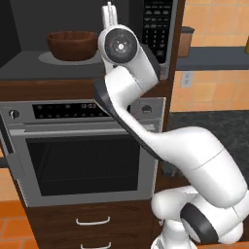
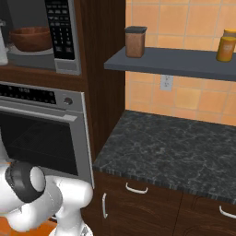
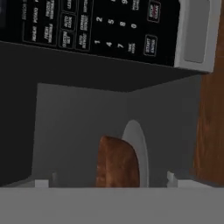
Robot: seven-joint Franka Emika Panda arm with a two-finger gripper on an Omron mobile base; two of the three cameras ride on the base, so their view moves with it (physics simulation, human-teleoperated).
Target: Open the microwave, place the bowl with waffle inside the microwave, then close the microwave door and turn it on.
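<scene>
The microwave point(image 1: 160, 34) stands open, its black keypad panel point(image 2: 61, 27) to the right of the dark cavity. Its door is swung out to the left, and the door's lower rim point(image 1: 10, 151) runs along the left border. The reddish-brown bowl point(image 1: 72, 44) sits on the round grey turntable plate point(image 1: 46, 58) inside. The waffle is hidden by the bowl's wall. My gripper point(image 1: 110, 10) is open at the cavity's mouth, to the right of the bowl and apart from it. In the rolled hand view the bowl point(image 3: 116, 162) lies ahead between my spread fingertips point(image 3: 171, 178).
A silver wall oven point(image 1: 82, 160) sits under the microwave, with wooden drawers point(image 1: 92, 221) below it. To the right are a dark stone counter point(image 2: 175, 147) and a grey shelf point(image 2: 184, 62) holding a brown jar point(image 2: 135, 41) and a yellow jar point(image 2: 225, 46).
</scene>
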